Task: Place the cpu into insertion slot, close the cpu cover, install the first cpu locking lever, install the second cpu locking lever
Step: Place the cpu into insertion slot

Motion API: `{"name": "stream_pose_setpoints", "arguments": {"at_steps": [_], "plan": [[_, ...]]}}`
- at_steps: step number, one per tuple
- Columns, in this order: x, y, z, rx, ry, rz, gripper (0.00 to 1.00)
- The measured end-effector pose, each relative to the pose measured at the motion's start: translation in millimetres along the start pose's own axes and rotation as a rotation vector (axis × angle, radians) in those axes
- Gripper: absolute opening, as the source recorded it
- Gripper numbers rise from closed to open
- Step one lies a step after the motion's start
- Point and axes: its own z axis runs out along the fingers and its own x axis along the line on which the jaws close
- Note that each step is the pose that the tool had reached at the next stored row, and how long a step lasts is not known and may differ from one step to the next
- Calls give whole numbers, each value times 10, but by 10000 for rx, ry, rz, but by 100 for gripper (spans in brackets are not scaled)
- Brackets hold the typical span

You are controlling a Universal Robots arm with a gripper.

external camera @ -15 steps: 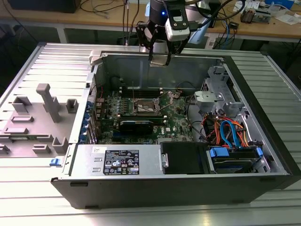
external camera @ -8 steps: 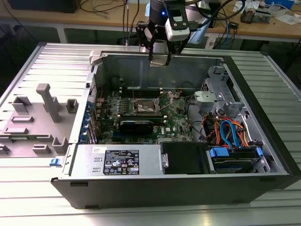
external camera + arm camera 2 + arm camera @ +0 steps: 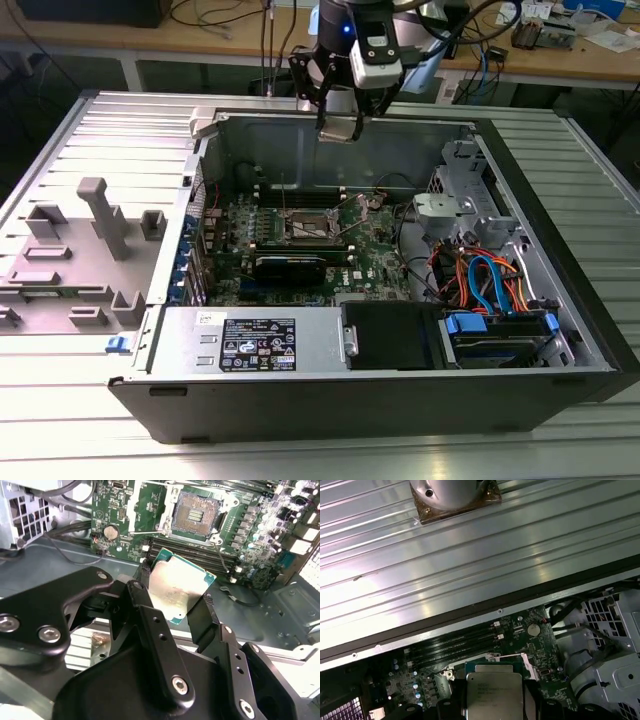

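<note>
My gripper (image 3: 340, 122) hangs over the far wall of the open computer case (image 3: 330, 405), shut on the cpu (image 3: 340, 131). In the second wrist view the black fingers (image 3: 202, 614) clamp two opposite edges of the cpu (image 3: 176, 587), its silver-grey top showing. The cpu (image 3: 494, 692) also shows in the first wrist view. Farther along the green motherboard (image 3: 120, 510) lies the insertion slot (image 3: 194, 511), open, with a dark gold-tinted centre and a silver rim. It sits mid-board in the exterior view, the insertion slot (image 3: 310, 228). Thin lever wires (image 3: 145, 532) lie beside it. I cannot make out the cpu cover.
Black memory slots (image 3: 200, 552) run beside the socket. A black graphics card (image 3: 290, 266) lies nearer the front. The power supply (image 3: 255, 350) fills the front edge, and a drive cage with blue and orange cables (image 3: 485, 285) sits at the exterior view's right. A grey fixture (image 3: 100, 215) stands outside on the left.
</note>
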Motion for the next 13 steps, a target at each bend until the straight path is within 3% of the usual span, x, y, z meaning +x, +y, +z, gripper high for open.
{"name": "stream_pose_setpoints", "arguments": {"at_steps": [10, 13], "plan": [[-1, -3, 23, -4, -128, 1425, 54], [-1, -4, 23, -6, -130, 1437, 54]]}}
